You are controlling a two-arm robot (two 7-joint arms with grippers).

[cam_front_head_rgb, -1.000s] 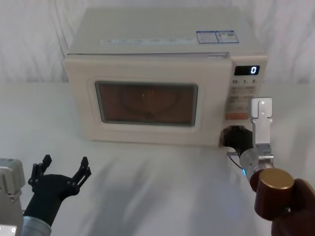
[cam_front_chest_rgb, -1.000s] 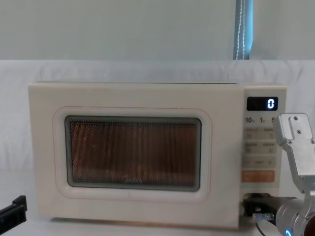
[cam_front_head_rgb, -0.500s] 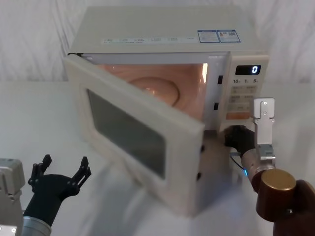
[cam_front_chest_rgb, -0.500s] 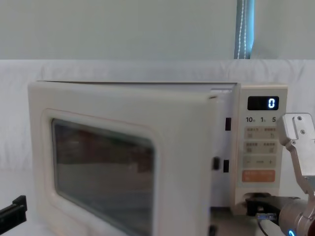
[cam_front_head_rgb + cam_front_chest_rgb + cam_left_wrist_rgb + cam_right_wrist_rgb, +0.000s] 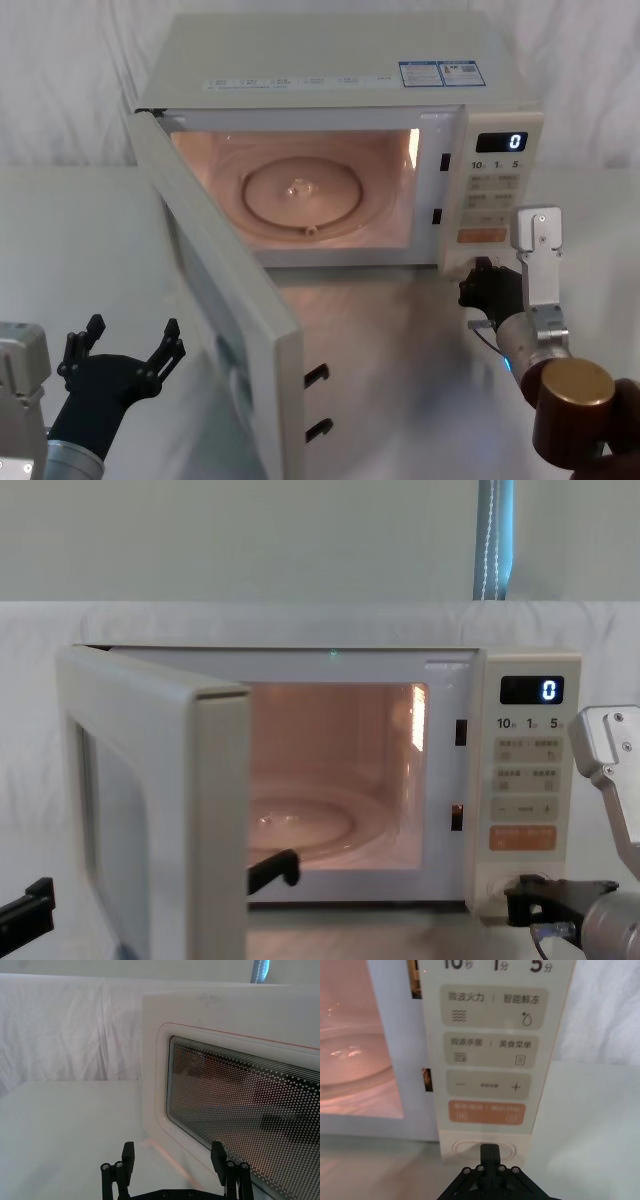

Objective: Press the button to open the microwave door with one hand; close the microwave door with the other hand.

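Microwave door [image 5: 225,330] swung wide toward robot, left gripper [image 5: 122,350] jaws released, right gripper [image 5: 489,1154] jaws clenched

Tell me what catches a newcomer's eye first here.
The door stands swung wide toward the robot's left, showing the lit pink cavity and its glass turntable. The right gripper sits shut at the button under the control panel. The left gripper waits open, low beside the door.

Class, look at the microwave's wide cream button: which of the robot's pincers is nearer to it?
Right. The right pincer sits just before the button; the left pincer hangs far off, beyond the open microwave door.
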